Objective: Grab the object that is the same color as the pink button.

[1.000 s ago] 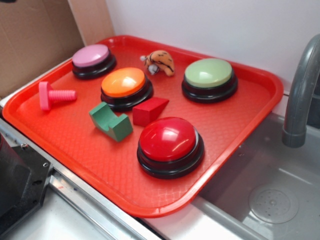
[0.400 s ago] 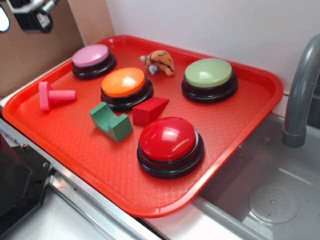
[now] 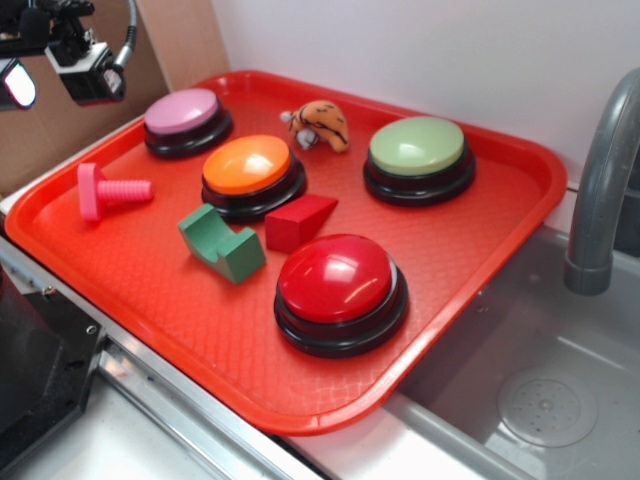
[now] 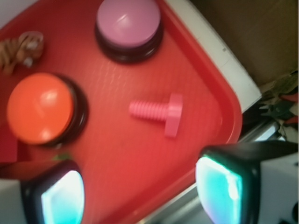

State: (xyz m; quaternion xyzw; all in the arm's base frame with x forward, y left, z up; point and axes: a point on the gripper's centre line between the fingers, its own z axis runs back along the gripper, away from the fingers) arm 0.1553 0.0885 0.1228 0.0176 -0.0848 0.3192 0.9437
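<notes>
Our gripper [image 4: 140,186] hangs high over the near-left corner of the red tray [image 3: 480,270], its two fingers [image 4: 53,193] spread wide with nothing between them and touching nothing; in the exterior view it sits up at the top-left corner [image 3: 75,60], well above the tray. Looking down through the wrist view, we see the pink bolt [image 4: 159,113] lying on its side on bare tray, square head toward the tray's rim and threaded shaft pointing at the orange button [image 4: 41,108]. The pink button [image 4: 128,23] stands further along the same rim, apart from the bolt. We judge the main risks to be a round shaft rolling away if we close along its length rather than across it, a finger striking the raised rim just beside the head, and drifting onto the pink button itself instead of the bolt.
</notes>
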